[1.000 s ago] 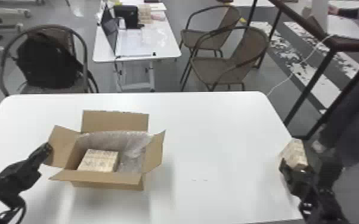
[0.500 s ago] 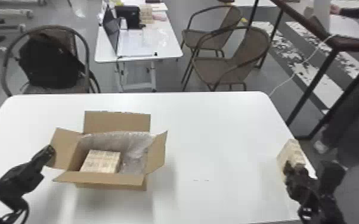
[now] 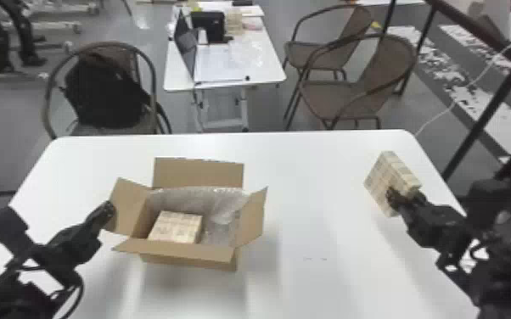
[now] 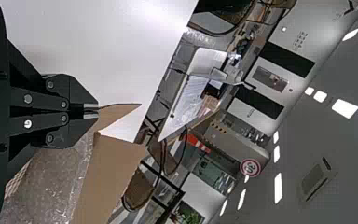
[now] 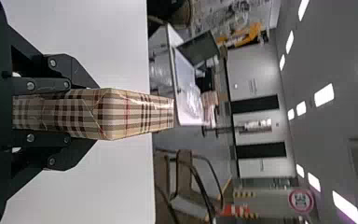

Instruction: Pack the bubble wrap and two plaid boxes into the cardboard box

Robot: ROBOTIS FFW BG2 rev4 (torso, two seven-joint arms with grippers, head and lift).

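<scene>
Jaws of the right gripper [image 5: 93, 113] are clamped on the held plaid box [image 3: 386, 176], which is held tilted in the air above the right part of the surface [image 3: 318, 169]. Jaws of the left gripper [image 4: 92, 109] are closed at the left flap [image 3: 129, 208]; whether they pinch the cardboard cannot be told. The packed plaid box [image 3: 174, 227] and bubble wrap [image 3: 220, 212] lie inside the cardboard box [image 3: 191, 262]. Risks: a low approach could strike the right flap [image 3: 252, 218], fold it inward or shove the carton; poor alignment could wedge the load against its neighbour or snag the wrap; a weak grip could drop it outside.
</scene>
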